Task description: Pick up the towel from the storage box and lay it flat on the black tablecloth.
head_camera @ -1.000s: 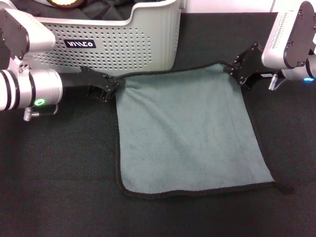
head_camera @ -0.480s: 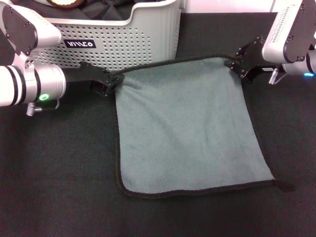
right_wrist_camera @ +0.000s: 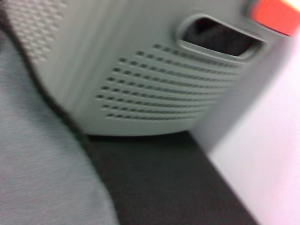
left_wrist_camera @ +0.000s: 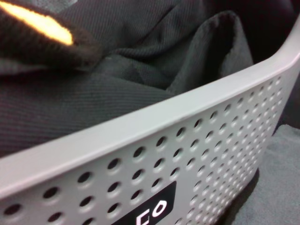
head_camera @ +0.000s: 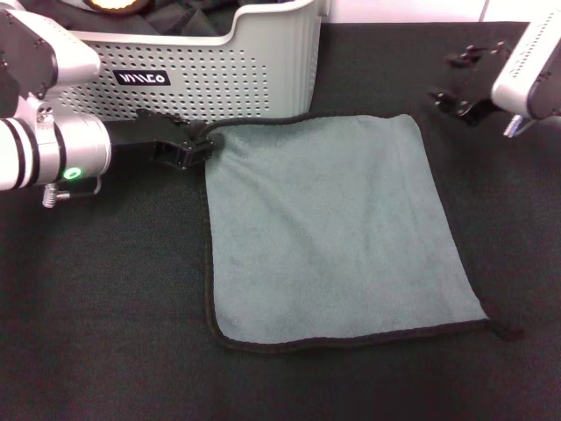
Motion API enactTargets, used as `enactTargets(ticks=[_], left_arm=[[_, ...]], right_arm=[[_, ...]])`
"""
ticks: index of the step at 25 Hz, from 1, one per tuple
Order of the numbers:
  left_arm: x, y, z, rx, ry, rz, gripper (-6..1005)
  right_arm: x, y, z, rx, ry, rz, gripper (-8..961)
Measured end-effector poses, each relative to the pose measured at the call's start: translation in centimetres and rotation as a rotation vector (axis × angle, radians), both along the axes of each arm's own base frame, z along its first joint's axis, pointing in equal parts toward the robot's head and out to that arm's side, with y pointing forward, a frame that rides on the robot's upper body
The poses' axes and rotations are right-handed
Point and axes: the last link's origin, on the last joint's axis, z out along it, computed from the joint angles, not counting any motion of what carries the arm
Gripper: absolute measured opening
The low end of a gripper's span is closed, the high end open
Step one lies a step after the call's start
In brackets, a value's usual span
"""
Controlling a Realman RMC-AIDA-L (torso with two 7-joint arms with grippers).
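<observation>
head view: towel (head_camera: pixel 337 232) flat on black tablecloth (head_camera: pixel 105 307), right hand (head_camera: pixel 463 83) clear.

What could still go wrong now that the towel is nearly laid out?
1. The left gripper sits at the towel corner by the storage box; pulling away while gripping would drag or fold that corner.
2. The right gripper is off the towel, so nothing anchors the far side on the black tablecloth.

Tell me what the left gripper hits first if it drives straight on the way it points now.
Most likely the towel: the left gripper points across its near-box corner, low over the black tablecloth. Height is unclear.
</observation>
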Motion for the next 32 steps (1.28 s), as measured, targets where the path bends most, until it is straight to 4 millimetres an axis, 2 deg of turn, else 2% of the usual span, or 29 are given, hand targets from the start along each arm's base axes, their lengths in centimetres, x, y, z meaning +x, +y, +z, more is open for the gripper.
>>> enactTargets(ticks=[5, 8, 9, 10, 11, 12, 15, 19, 23, 28, 32], left_arm=[[-0.3, -1.0, 1.3, -0.015, -0.032, -0.020, 335], [0.3, -2.4, 3.6, -0.010, -0.125, -0.084, 400], [0.4, -2.7, 4.1, -0.006, -0.149, -0.101, 447], [0.7, -3.6, 5.3, 0.004, -0.198, -0.148, 493], [0.7, -3.6, 5.3, 0.004, -0.198, -0.148, 493], [1.5, -5.5, 7.7, 0.028, -0.301, -0.288, 494], [2.4, -8.2, 9.9, 0.018, -0.388, -0.508, 495], [2.7, -11.1, 11.1, -0.044, -0.439, -0.705, 495], [2.2, -11.6, 10.8, -0.097, -0.451, -0.705, 496], [1.8, -11.8, 10.6, -0.138, -0.440, -0.681, 497], [1.8, -11.7, 10.7, -0.139, -0.441, -0.679, 497]], right_arm=[[0.6, -0.1, 3.2, 0.096, 0.118, -0.033, 448], [1.1, -1.5, 5.9, 0.104, 0.282, -0.035, 570], [1.2, -2.4, 7.0, 0.085, 0.370, -0.026, 611], [1.5, -3.4, 8.1, 0.062, 0.455, -0.011, 613], [1.9, -4.4, 9.3, 0.046, 0.528, 0.007, 615], [2.2, -5.4, 10.0, 0.019, 0.584, 0.026, 617], [3.1, -8.4, 11.3, -0.072, 0.721, 0.083, 621], [2.9, -11.5, 9.9, -0.283, 0.826, 0.141, 622], [1.3, -13.4, 7.9, -0.501, 0.866, 0.195, 623], [-0.9, -13.6, 5.8, -0.645, 0.885, 0.202, 625], [-2.2, -13.4, 5.3, -0.717, 0.866, 0.241, 626]])
